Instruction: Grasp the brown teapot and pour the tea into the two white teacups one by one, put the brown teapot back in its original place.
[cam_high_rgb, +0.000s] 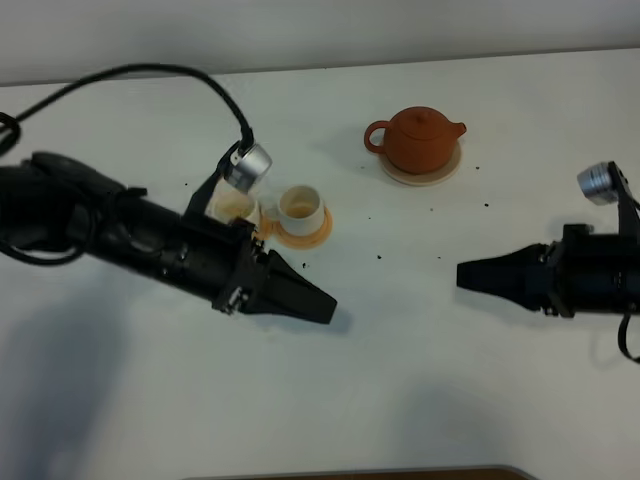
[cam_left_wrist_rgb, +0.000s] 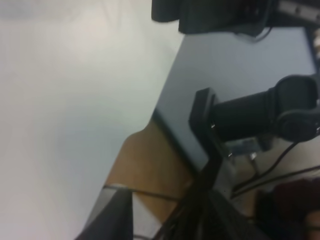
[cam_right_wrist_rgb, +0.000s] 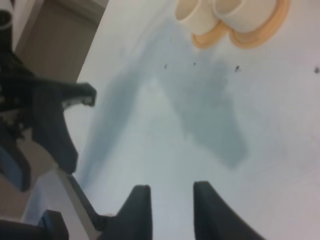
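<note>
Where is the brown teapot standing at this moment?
In the exterior high view, the brown teapot stands on the cream saucer toward the far side of the table, right of centre, to the right of the two white teacups.

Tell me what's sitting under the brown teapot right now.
A round pale cream saucer; its rim shows beside and in front of the brown teapot. The saucer's middle is covered by the pot, so anything there can't be seen.

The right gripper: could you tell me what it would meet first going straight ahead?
Mostly bare table ahead of the right gripper, then probably the two white teacups on their orange coasters; height is unclear.
</note>
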